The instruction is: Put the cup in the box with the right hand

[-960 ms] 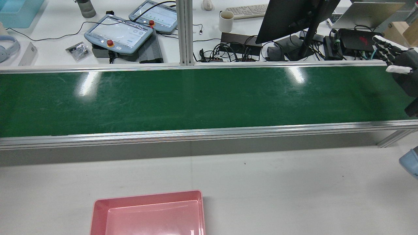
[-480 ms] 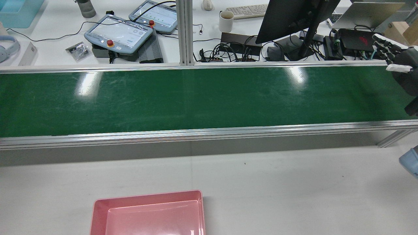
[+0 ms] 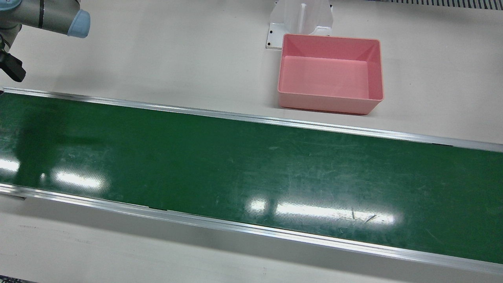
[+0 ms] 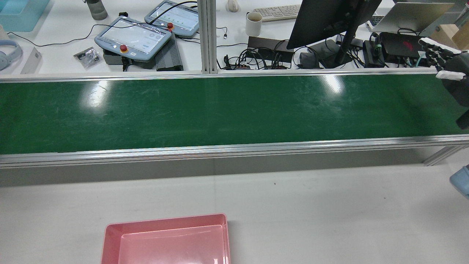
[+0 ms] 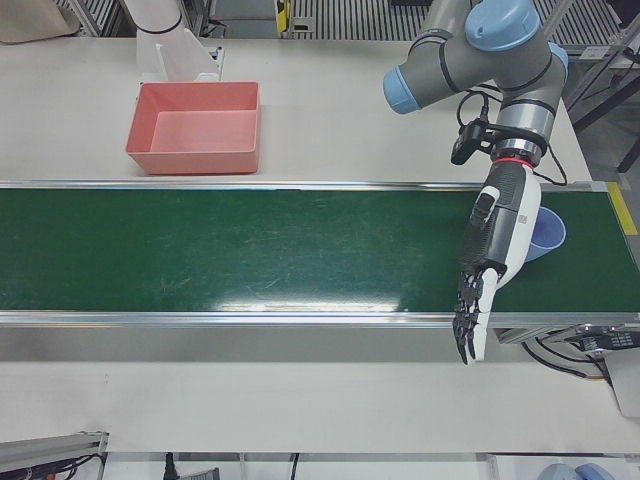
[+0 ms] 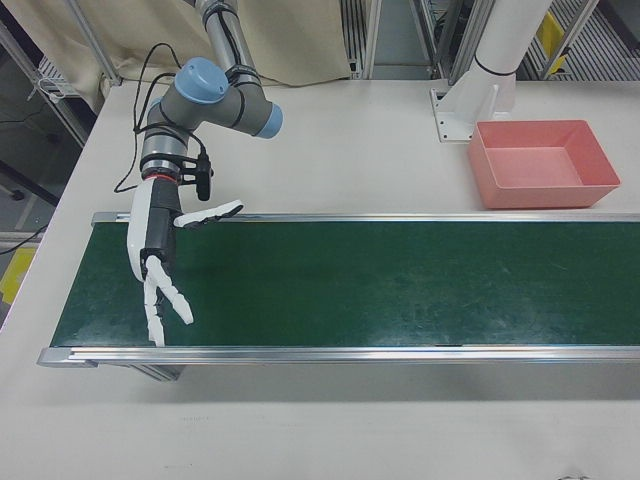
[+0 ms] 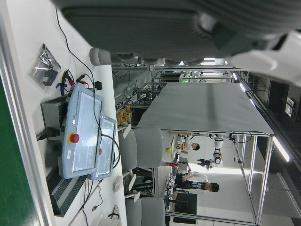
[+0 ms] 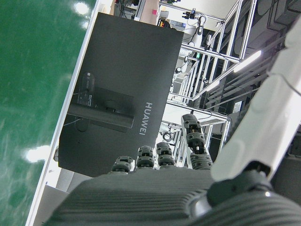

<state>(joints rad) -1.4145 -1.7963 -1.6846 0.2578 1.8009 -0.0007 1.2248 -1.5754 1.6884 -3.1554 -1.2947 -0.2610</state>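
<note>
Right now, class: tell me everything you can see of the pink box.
The pink rectangular plastic-looking box is open-topped, with smooth walls sloping in to a flat, paler floor. It is empty and stands upright on the white table, just clear of the green conveyor belt and close to a white pedestal base. Nothing else touches it.

**Right-Front View: Station State**

The right robot hand (image 6: 160, 262) hangs over the left end of the green conveyor belt (image 6: 380, 285), fingers (image 6: 160, 300) spread and extended level toward the near rail (nothing held). The pink box (image 6: 545, 165) sits empty on the white counter (image 6: 350, 140), just beyond the belt's far rail at the right.
</note>
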